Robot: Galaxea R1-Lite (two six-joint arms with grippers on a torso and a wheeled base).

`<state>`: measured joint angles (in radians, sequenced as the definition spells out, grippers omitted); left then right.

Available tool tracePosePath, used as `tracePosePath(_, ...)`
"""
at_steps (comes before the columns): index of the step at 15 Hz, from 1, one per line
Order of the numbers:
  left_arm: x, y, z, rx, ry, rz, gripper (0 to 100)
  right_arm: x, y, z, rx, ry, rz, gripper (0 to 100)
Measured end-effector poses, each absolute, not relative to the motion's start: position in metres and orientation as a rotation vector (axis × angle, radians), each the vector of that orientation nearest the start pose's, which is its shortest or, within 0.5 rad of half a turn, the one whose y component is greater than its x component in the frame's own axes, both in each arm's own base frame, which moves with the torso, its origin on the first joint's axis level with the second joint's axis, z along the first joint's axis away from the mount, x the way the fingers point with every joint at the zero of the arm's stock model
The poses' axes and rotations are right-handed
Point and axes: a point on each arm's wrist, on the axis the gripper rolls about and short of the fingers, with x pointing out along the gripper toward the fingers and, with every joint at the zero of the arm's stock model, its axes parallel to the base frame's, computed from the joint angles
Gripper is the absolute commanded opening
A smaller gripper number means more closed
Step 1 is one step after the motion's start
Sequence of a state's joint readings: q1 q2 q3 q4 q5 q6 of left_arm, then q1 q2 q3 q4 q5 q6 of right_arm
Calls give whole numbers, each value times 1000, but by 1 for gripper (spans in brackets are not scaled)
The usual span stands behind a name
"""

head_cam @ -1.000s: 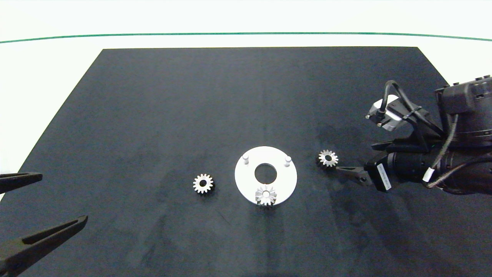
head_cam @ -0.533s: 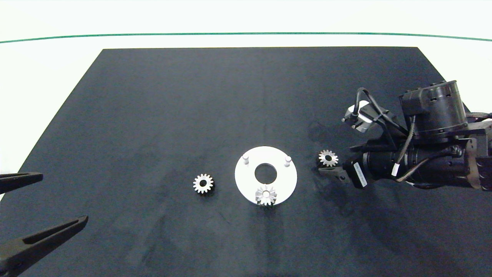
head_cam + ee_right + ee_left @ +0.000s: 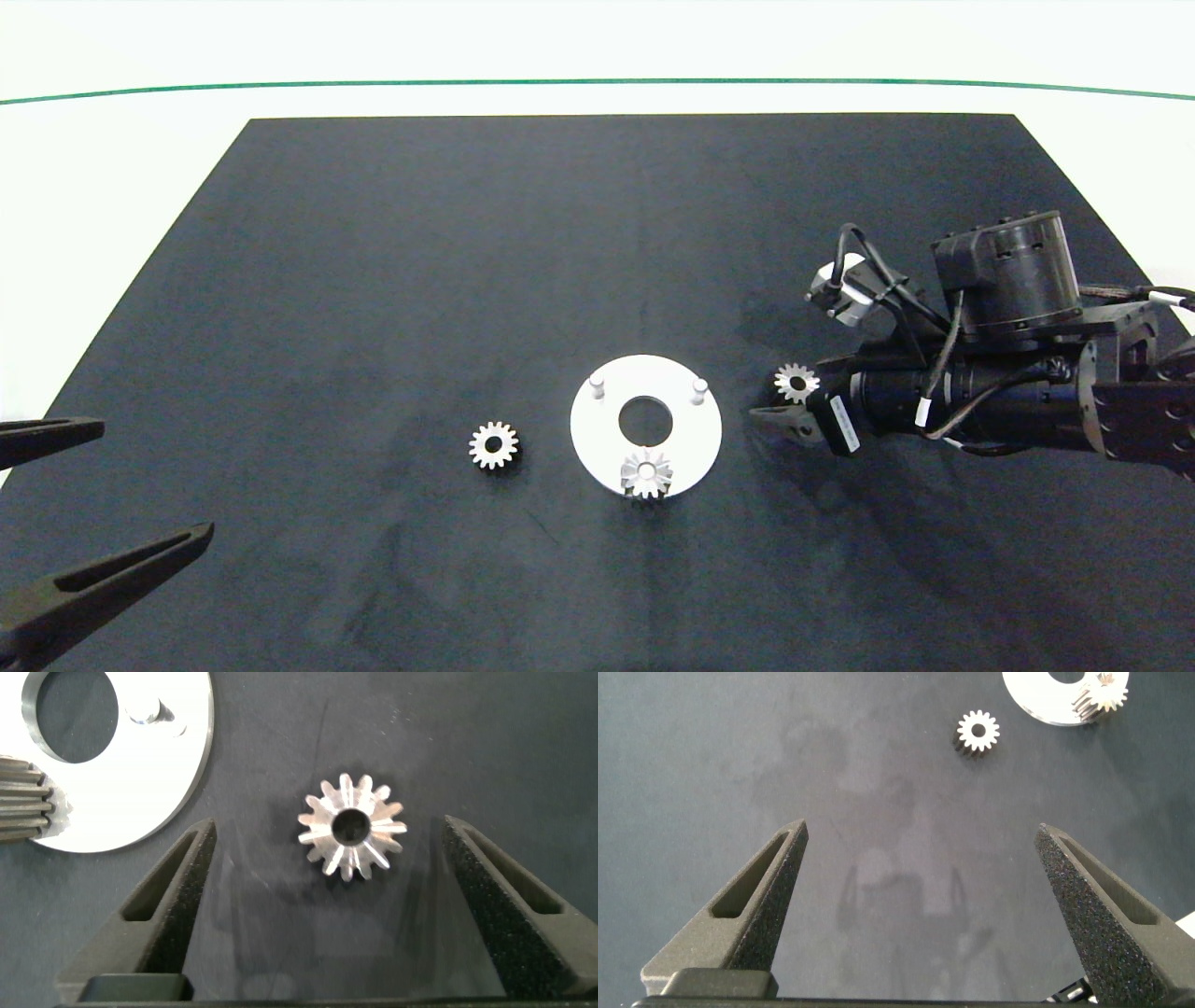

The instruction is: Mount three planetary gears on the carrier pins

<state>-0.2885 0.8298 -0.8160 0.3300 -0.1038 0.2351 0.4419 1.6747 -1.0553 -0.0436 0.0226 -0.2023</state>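
The left gripper [image 3: 920, 873] hangs above a dark black mat [image 3: 738, 756], its two grey textured fingers [image 3: 757, 896] spread wide with nothing between them. Well beyond the fingertips a small silver metal spur gear [image 3: 978, 732] lies flat on the mat. Near it sits a flat white round disc [image 3: 1036, 695], a second silver gear [image 3: 1106, 693] standing at its edge.
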Motion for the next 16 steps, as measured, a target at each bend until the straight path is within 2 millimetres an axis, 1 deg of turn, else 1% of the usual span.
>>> tracePosePath(6,66,-22,260,261,297,-427,100,280,132,198,-309,510,505,81)
tracePosePath(16,66,-22,260,262,297,-427,100,281,132,197,-309,513,503,60)
